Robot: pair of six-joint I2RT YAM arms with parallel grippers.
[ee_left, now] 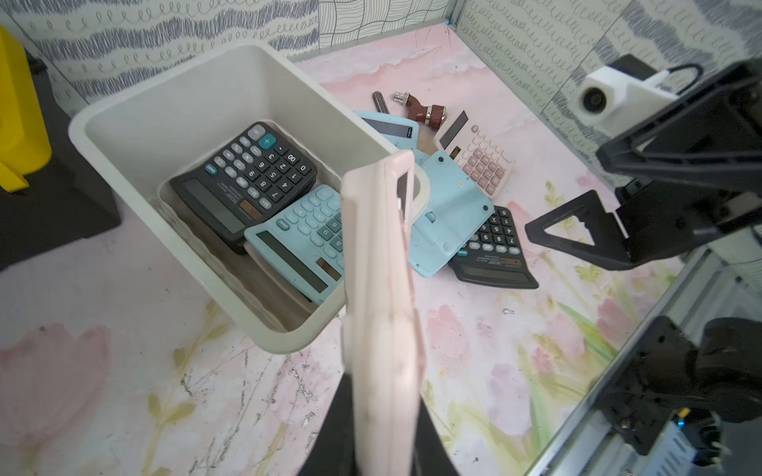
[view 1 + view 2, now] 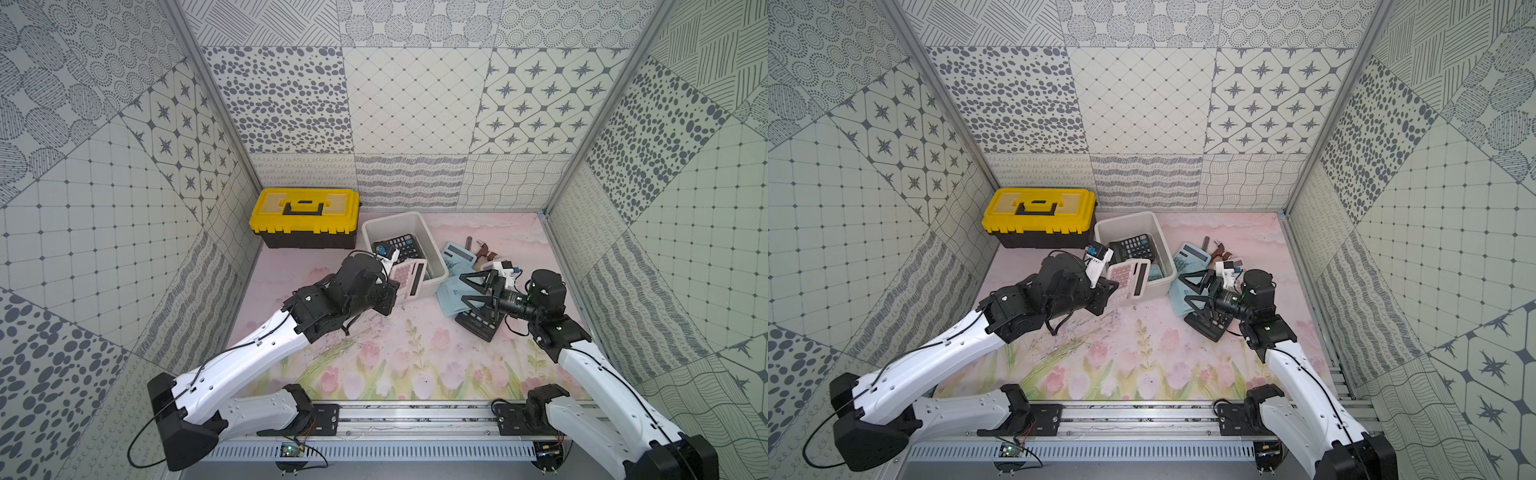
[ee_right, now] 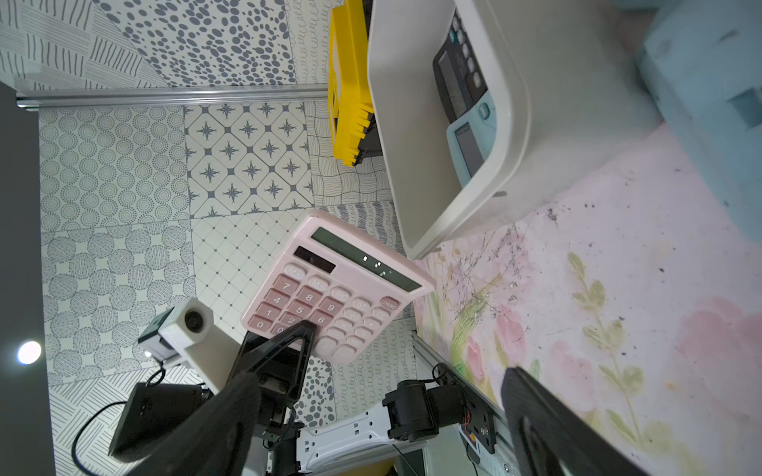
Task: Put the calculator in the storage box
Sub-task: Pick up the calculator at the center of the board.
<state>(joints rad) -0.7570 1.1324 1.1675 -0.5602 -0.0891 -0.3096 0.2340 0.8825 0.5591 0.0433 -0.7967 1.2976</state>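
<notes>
**Pink calculator at the box's near end, opening just ahead**

The left gripper (image 2: 394,287) is clamped on the key end of a pink calculator (image 2: 409,276). One finger (image 3: 306,331) presses on the lower keys, and the other is hidden behind the back. The calculator sticks straight out from the grip, display end leading, tilted so its keys show from above.

In both top views that leading end overlaps the near corner of the storage box (image 2: 390,217). I cannot tell whether it is already clear above the rim. The box's open inside lies beyond the display end, away from the robot. The calculator's long axis runs at an angle across the box's long side, not along it. The coming move looks like a hand-over, with the right gripper closing on the display end before the left lets go.

Inside, a black calculator (image 1: 247,177) and a light blue calculator (image 1: 299,243) cover most of the floor, so the pink one would likely land on top of them.

The right gripper (image 2: 459,287) stands wide and empty over a pile of calculators (image 1: 449,214) on the mat (image 2: 395,357), beside the box's far flank. The right arm is plainly the next one for this job.
</notes>
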